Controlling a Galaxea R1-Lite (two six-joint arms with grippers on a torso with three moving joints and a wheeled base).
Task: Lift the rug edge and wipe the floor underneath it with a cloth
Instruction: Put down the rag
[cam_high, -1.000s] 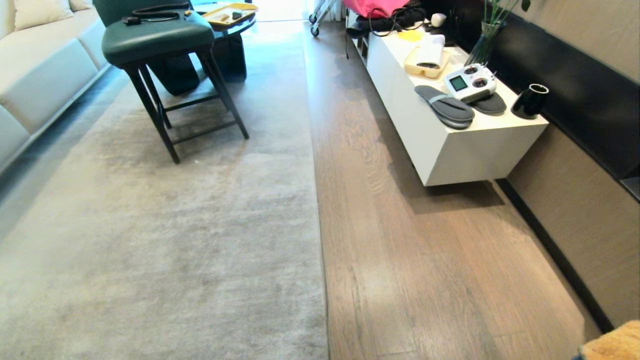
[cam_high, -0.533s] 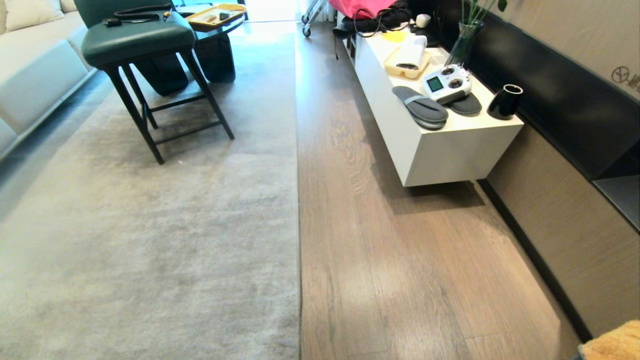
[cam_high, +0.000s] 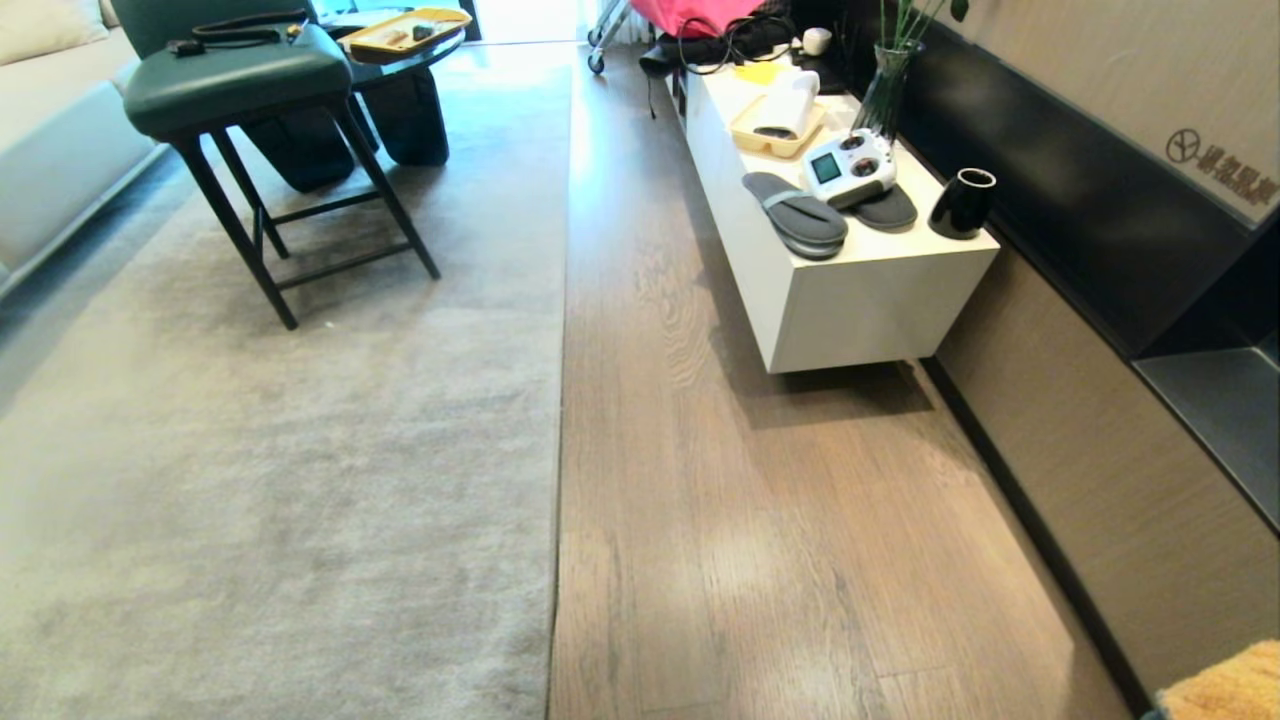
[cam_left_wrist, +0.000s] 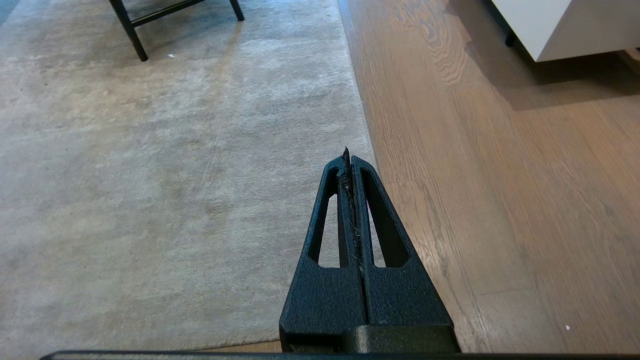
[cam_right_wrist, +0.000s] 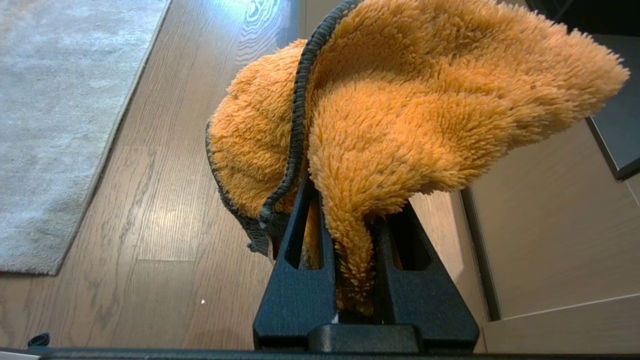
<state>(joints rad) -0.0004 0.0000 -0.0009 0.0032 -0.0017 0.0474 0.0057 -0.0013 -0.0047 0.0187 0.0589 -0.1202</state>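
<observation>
With my right claw (cam_right_wrist: 350, 235) clamping the cloth (cam_right_wrist: 400, 100), my closed left claw (cam_left_wrist: 349, 162) should open low at the rug edge (cam_high: 558, 450).

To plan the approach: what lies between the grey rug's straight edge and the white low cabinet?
Only bare brown wood-plank floor lies between the rug edge and the white cabinet, as the head view shows.

Wood-grain floor (cam_high: 760, 520) under grey rug (cam_high: 280, 480) and dark-legged stool (cam_high: 250, 130).
</observation>
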